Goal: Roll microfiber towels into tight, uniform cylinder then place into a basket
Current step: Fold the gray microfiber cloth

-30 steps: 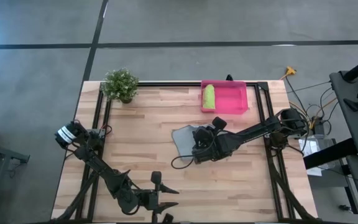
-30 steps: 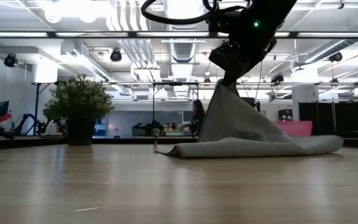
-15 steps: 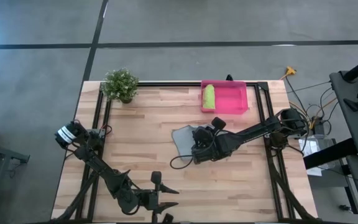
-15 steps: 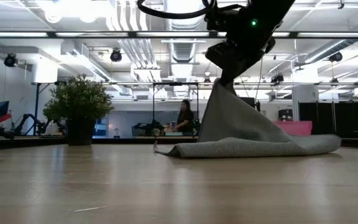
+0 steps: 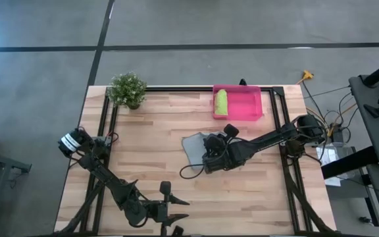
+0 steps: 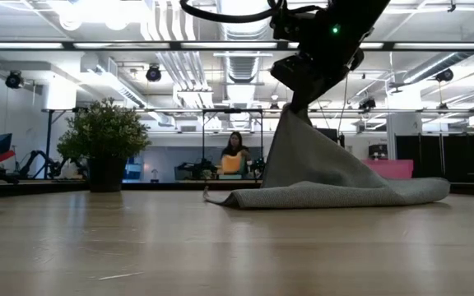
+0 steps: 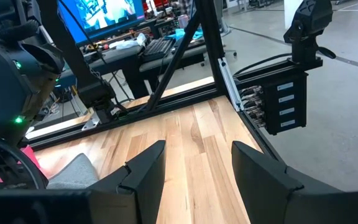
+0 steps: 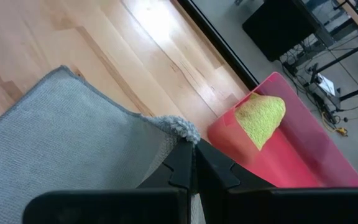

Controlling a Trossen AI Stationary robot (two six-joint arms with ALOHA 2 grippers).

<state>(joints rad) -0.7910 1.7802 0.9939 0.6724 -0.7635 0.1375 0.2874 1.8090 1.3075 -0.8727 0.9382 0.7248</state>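
Two towels are in play on a wooden table (image 5: 150, 151). The green towel (image 5: 222, 101), already rolled, lies in the left part of the pink basket (image 5: 249, 108) at the table's far edge. The grey towel (image 5: 195, 146) lies near the table's middle, just in front of the basket. The right gripper (image 8: 191, 163) has its fingers closed narrow on one edge of the grey towel and holds that edge up. In the low view the cloth rises like a tent from the table to the gripper, while the rest lies flat, with its near edge folded into a low ridge. Over the last second the lifted peak has drifted only slightly to the left in the low view, and the flat part has drawn in a little with it; from above, nothing visibly moves. This suggests the fold is only beginning, and the grey towel is far from rolled. The left gripper (image 7: 194, 165) waits at the table's near edge, well apart from the cloth, fingers partly open and holding nothing. A potted plant (image 5: 128, 89) stands at the far left corner. A person (image 6: 234, 154) shows in the room beyond.
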